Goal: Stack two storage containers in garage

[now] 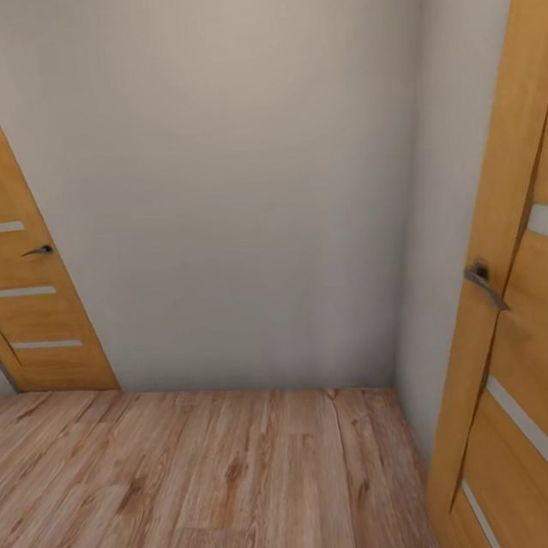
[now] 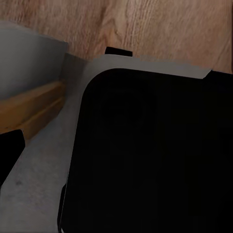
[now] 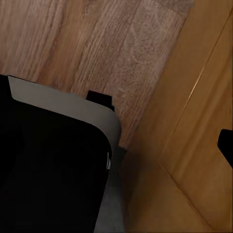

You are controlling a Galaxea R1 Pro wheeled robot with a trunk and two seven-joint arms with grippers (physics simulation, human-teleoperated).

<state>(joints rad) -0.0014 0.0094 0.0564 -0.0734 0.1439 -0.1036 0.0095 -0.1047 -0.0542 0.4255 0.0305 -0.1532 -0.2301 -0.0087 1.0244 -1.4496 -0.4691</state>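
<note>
While the robot faces a corner, the head view has a plain pale wall (image 1: 236, 184) straight ahead with a light wood plank floor (image 1: 191, 501) running up to it. An orange-brown wooden door (image 1: 12, 256) with pale horizontal strips and a dark lever handle (image 1: 39, 250) sits off to the left side. Another door of the same look (image 1: 534, 343) stands close on the right, swung out at an angle, with its own grey handle (image 1: 483, 281).

From the left wrist view, a big black rounded body with a grey edge (image 2: 145, 155) takes up most of the frame. It looks like part of the robot itself, with wood planks (image 2: 160, 29) past it and a bit of pale wall (image 2: 29, 63) and orange trim (image 2: 29, 111) beside it. Can't tell how far that gripper is open or whether it's got anything.

Right wrist view is much the same: the black and grey body (image 3: 48, 170), plank floor (image 3: 87, 48) beyond, and the orange door surface (image 3: 194, 145) right next to it. Same deal, can't tell the state of that gripper. Where the red-orange containers are, I can't say from these frames.
</note>
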